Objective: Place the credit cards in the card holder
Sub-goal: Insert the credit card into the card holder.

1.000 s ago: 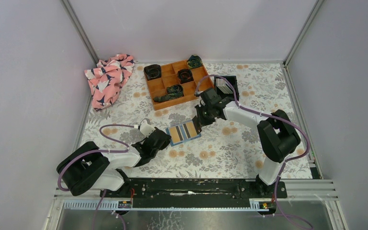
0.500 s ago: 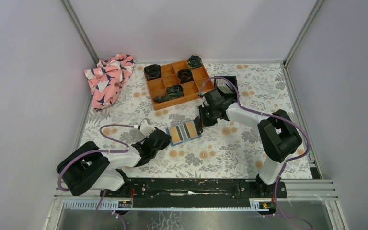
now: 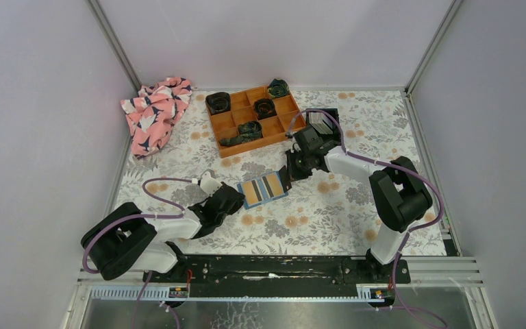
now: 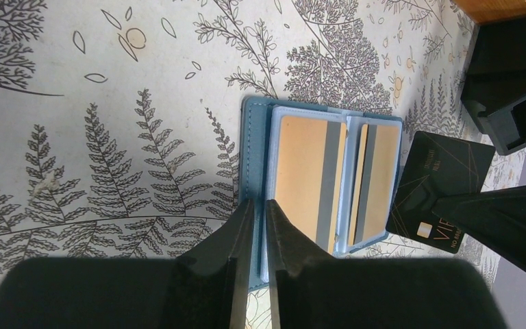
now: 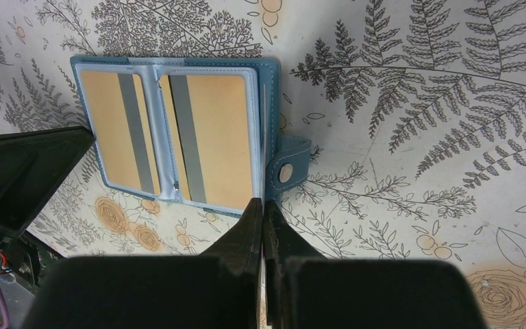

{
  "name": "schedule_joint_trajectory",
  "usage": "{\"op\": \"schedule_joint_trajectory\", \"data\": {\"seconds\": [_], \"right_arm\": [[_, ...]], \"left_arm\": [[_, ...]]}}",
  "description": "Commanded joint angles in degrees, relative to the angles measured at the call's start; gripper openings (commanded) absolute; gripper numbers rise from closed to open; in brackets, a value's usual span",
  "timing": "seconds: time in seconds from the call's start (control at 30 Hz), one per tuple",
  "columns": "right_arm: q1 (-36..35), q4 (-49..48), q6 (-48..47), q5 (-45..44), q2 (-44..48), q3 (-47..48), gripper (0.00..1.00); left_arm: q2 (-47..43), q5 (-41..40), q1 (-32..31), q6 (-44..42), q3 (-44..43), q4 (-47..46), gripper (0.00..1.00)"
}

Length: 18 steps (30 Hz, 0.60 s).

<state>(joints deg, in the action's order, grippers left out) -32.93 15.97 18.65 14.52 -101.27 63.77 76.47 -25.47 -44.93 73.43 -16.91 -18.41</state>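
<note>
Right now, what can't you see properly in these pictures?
- Left wrist view: the black card's writing is too small, and the right gripper covers part of it.
- Right wrist view: that card's face, because it's edge-on in the gripper.
- Top view: how many cards are in the black bin; they're too small to count.

Holder point(image 3: 265, 187) x1 – tray point(image 3: 224, 125) x1 – bin point(image 3: 337, 123) x1

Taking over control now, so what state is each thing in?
card holder: open, lying flat
black card: held, outside the holder
left end effector: shut on card holder's edge
right end effector: shut on black card
credit cards: some in holder, some stacked in black bin
orange tray: some compartments filled
</note>
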Motion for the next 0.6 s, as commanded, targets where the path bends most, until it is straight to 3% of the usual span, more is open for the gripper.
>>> {"op": "schedule_joint_trajectory", "data": {"seconds": [0.0, 0.57], "right_arm": [[0.7, 0.0, -0.8, 0.3, 3.0, 0.3, 0.0], [0.8, 0.3, -0.9, 1.0, 3.1, 0.9, 0.0]], "left_arm": [[0.4, 0.3, 0.4, 0.7, 0.6, -2.2, 0.18], [0.9, 0.4, 0.4, 0.6, 0.4, -2.4, 0.18]]}}
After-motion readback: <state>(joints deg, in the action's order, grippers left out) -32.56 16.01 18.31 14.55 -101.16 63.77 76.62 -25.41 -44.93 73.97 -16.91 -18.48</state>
